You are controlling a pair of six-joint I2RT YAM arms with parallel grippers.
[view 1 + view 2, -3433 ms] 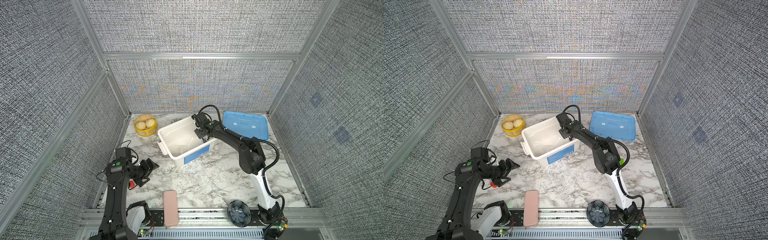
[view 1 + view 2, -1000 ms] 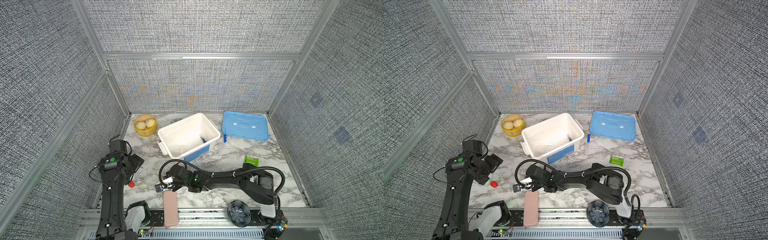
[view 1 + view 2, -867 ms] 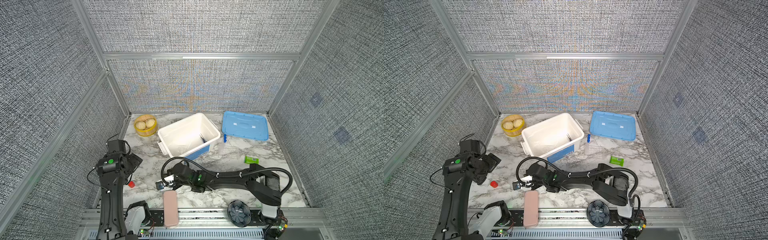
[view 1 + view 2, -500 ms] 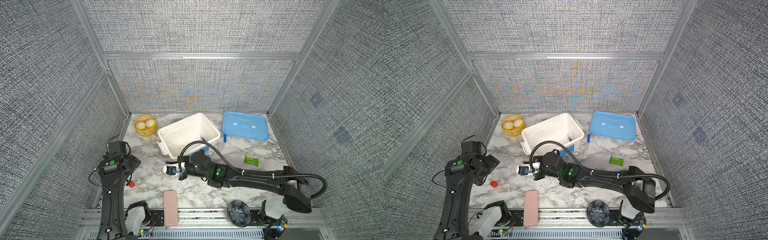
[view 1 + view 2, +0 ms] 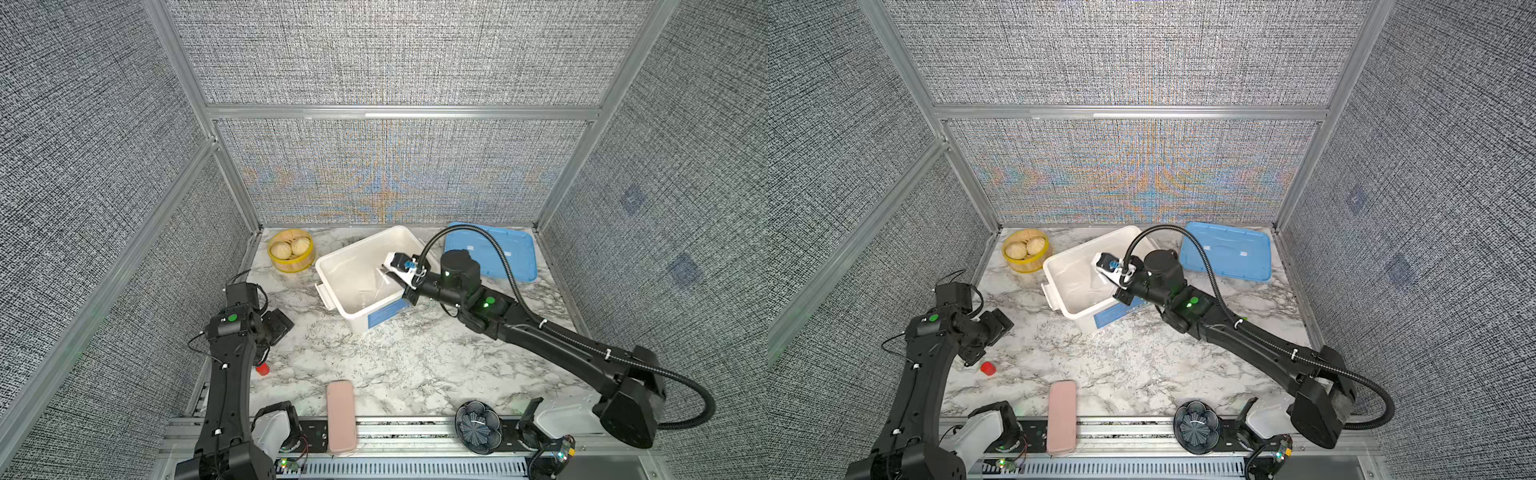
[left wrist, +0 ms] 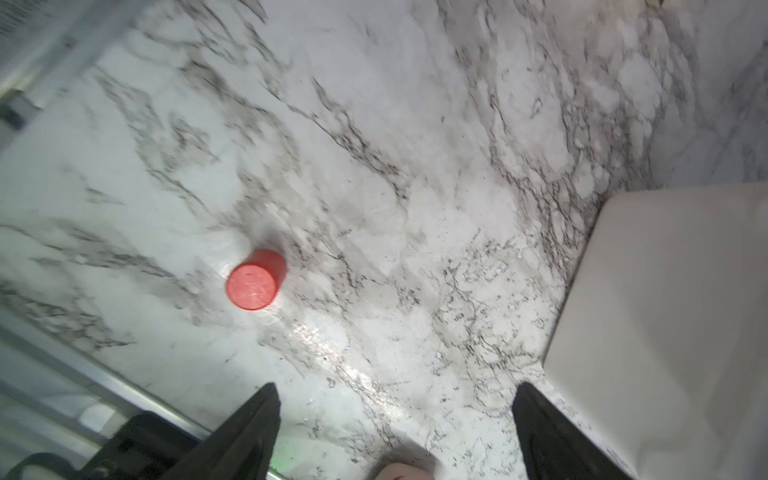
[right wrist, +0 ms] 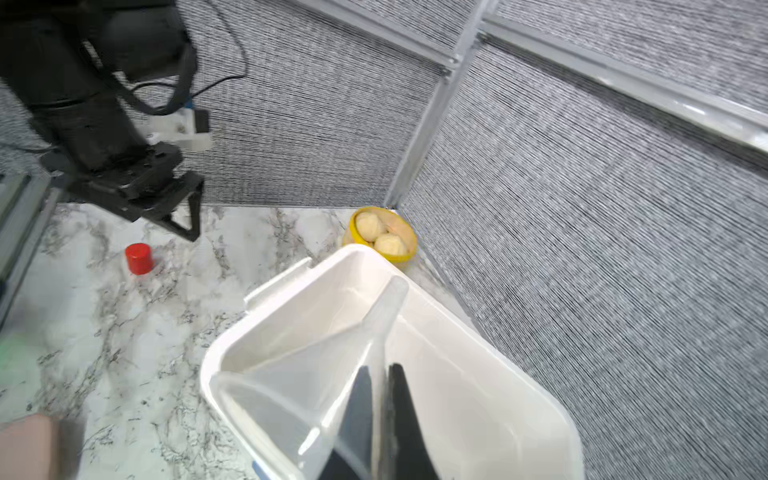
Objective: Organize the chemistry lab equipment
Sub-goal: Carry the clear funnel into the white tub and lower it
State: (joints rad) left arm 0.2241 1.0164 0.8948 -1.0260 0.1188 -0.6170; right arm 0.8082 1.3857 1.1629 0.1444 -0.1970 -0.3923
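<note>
Right gripper (image 7: 379,368) with clear vessel (image 7: 316,374), earlier mid-table, now over white bin (image 7: 478,399).

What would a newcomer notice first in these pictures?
The right tool, shut on a clear funnel, reaches over the white bin at the back. A small red cylinder stands alone near the open left tool, and a yellow basket of buns sits in the far left corner.

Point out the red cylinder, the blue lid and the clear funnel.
red cylinder (image 6: 252,286): left wrist view, flat top face.
blue lid (image 5: 1237,251): in a top view, middle of its upper surface.
clear funnel (image 7: 299,382): right wrist view, cone wall.
</note>
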